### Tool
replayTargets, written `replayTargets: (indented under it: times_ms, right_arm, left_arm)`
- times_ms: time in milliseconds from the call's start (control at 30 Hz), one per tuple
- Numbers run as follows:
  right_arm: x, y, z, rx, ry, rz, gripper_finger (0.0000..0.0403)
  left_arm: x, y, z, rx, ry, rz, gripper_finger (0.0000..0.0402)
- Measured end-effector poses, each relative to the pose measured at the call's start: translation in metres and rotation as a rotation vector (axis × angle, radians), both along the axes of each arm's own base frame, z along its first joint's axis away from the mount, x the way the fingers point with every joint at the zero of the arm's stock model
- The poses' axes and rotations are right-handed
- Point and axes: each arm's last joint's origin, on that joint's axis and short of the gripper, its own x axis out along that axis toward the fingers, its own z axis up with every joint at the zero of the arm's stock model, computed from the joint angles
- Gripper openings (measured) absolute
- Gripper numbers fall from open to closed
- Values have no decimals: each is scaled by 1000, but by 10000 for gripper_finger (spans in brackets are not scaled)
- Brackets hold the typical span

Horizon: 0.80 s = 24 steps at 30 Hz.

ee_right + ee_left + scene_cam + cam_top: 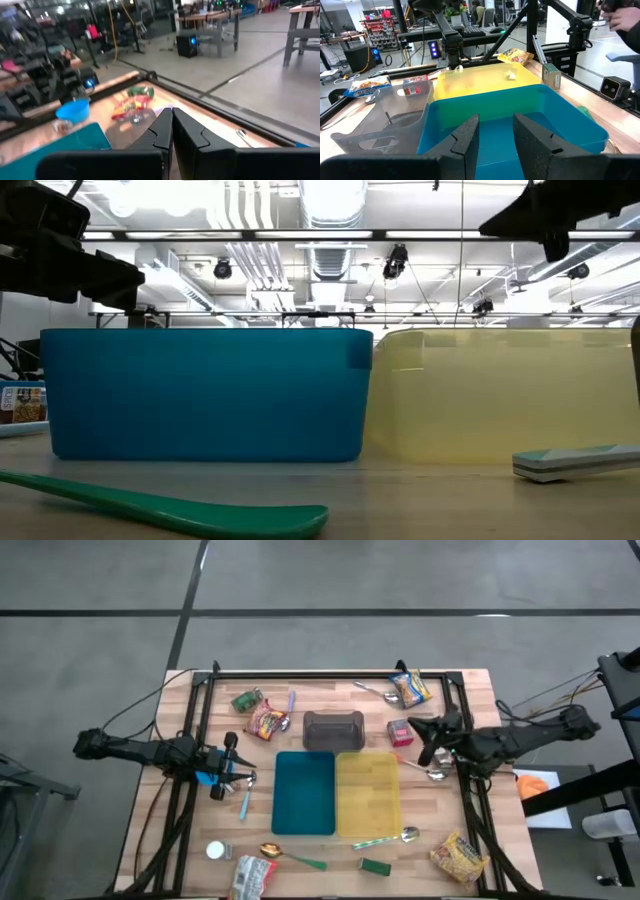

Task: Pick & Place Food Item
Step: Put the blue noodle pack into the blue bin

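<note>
Food packets lie about the table: a red packet (267, 723) and a green one (246, 700) at the far left, a yellow-blue bag (410, 688) at the far right, a small pink pack (400, 731), and a yellow snack bag (458, 856) at the near right. In the middle stand a teal bin (304, 792), a yellow bin (368, 792) and a grey bin (333, 730). My left gripper (496, 120) stands open and empty at the teal bin's left side (248, 778). My right gripper (171, 120) (418, 728) is shut on nothing, raised near the pink pack.
Spoons lie around the bins: a green-handled one (290, 857) at the near left, one (385, 837) before the yellow bin, one (376, 692) at the far side. A green box (375, 866) and a silver packet (250, 877) sit near the front edge. A black frame rims the table.
</note>
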Motion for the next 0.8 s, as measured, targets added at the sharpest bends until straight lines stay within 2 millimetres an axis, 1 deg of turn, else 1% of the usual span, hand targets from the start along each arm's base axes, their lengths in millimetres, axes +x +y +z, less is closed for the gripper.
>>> replayTargets:
  times_ms: [133,200,367,500,567,667,733,800]
  right_arm:
    - [10,3,-11,-19,75,-1,8]
    - [14,4,-12,-20,101,5,8]
    - [20,6,13,-36,158,7,8]
    - [20,5,36,43,257,-39,8]
    - [18,3,45,82,338,-77,8]
    - [16,-1,53,120,453,-159,8]
    - [18,-3,56,150,471,-200,8]
    - [24,-1,57,158,474,-209,8]
  left_arm:
    - [0,0,0,-1,0,0,120]
    - [0,0,0,-2,1,0,120]
    - [0,0,0,-2,1,0,120]
    - [0,0,0,-2,0,0,120]
    - [0,0,0,-2,1,0,120]
    - [0,0,0,-2,1,0,120]
    - [0,0,0,-2,1,0,120]
    - [0,0,0,-2,1,0,120]
